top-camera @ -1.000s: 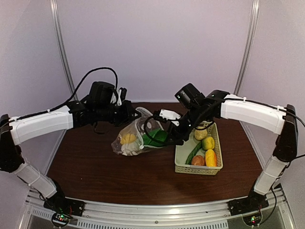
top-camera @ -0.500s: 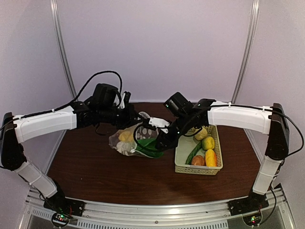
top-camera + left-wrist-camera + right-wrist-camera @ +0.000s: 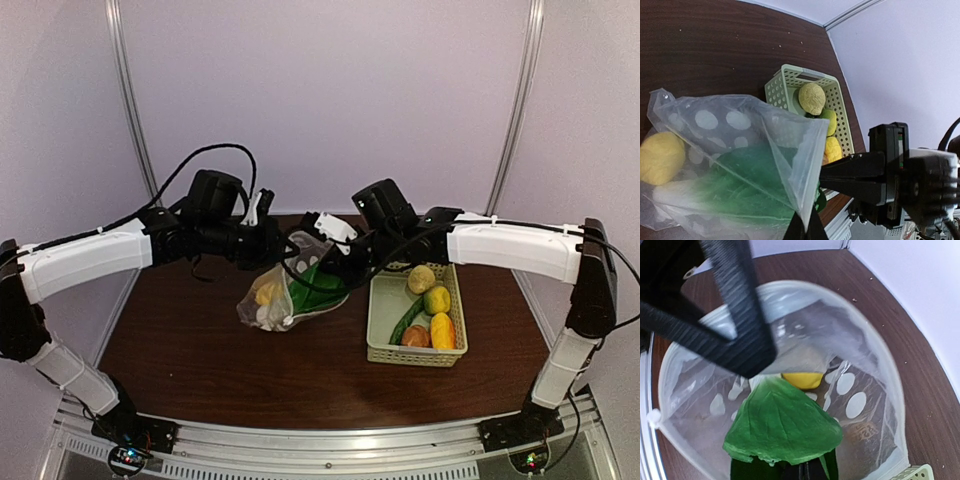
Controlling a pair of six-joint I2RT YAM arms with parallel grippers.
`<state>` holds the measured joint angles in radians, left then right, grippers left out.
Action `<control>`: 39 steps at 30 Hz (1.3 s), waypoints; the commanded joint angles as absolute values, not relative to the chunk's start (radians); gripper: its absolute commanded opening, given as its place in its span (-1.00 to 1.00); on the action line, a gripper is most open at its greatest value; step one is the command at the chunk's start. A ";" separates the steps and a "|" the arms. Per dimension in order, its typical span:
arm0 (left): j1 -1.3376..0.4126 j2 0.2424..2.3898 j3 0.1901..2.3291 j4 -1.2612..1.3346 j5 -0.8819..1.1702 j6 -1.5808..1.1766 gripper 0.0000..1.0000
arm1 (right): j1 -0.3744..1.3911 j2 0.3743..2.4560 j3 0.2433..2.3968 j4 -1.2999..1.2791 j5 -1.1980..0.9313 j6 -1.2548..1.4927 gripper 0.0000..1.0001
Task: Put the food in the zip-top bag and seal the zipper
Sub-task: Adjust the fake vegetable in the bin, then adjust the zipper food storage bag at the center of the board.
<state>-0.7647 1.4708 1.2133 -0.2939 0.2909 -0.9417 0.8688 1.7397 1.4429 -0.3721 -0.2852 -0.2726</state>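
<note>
The zip-top bag (image 3: 275,300) is clear with white dots and hangs off the table. My left gripper (image 3: 272,240) is shut on its mouth edge, pinched at the tips (image 3: 807,227). Inside lie a yellow lemon (image 3: 266,293) and the green leafy vegetable (image 3: 322,285). My right gripper (image 3: 328,268) is shut at the open mouth. In the right wrist view the leaf (image 3: 782,425) drapes over its tips (image 3: 807,474), and I cannot tell if it is pinched. The zipper strip is not distinguishable.
The pale green lattice basket (image 3: 415,355) stands right of the bag. It holds a pale round piece (image 3: 421,279), a yellow-green piece (image 3: 437,299), an orange-yellow piece (image 3: 441,330), a brown piece (image 3: 415,336) and a cucumber (image 3: 405,320). Purple walls enclose the table.
My right gripper has gone from open to shut, dipping deep into the bag and then rising to its mouth. The bag hangs at about the same height. The left gripper keeps its hold.
</note>
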 commanded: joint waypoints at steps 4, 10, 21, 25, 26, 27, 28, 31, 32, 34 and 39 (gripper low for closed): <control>-0.758 1.404 1.243 -0.280 0.342 -0.873 -1.00 | 0.863 1.804 1.519 -0.259 -0.150 -0.118 -0.99; -0.758 1.391 1.227 -0.273 0.341 -0.878 -1.00 | 0.849 1.797 1.631 -0.381 -0.174 -0.117 -0.44; -0.758 1.349 1.145 -0.191 0.263 -0.967 -1.00 | 0.767 1.599 1.530 -0.531 -0.431 -0.095 0.12; -0.758 1.332 1.103 -0.109 0.242 -1.026 -1.00 | 0.744 1.496 1.362 -0.499 -0.301 -0.082 0.33; -0.758 1.333 1.103 -0.107 0.242 -1.028 -1.00 | 0.734 1.499 1.349 -0.523 -0.325 -0.085 0.34; -0.757 1.337 1.107 -0.109 0.241 -1.029 -1.00 | 0.729 1.505 1.337 -0.546 -0.364 -0.088 0.35; -0.758 1.339 1.110 -0.111 0.240 -1.029 -1.00 | 0.725 1.516 1.327 -0.566 -0.404 -0.088 0.35; -0.758 1.346 1.109 -0.110 0.236 -1.031 -1.00 | 0.726 1.542 1.288 -0.558 -0.532 -0.039 0.35; -0.758 1.350 1.110 -0.109 0.235 -1.031 -1.00 | 0.725 1.547 1.277 -0.540 -0.557 -0.017 0.34; -0.758 1.357 1.112 -0.109 0.232 -1.032 -1.00 | 0.725 1.563 1.274 -0.511 -0.568 0.027 0.28; -0.758 1.368 1.117 -0.115 0.237 -1.030 -1.00 | 0.702 1.633 1.318 -0.487 -0.607 0.099 0.06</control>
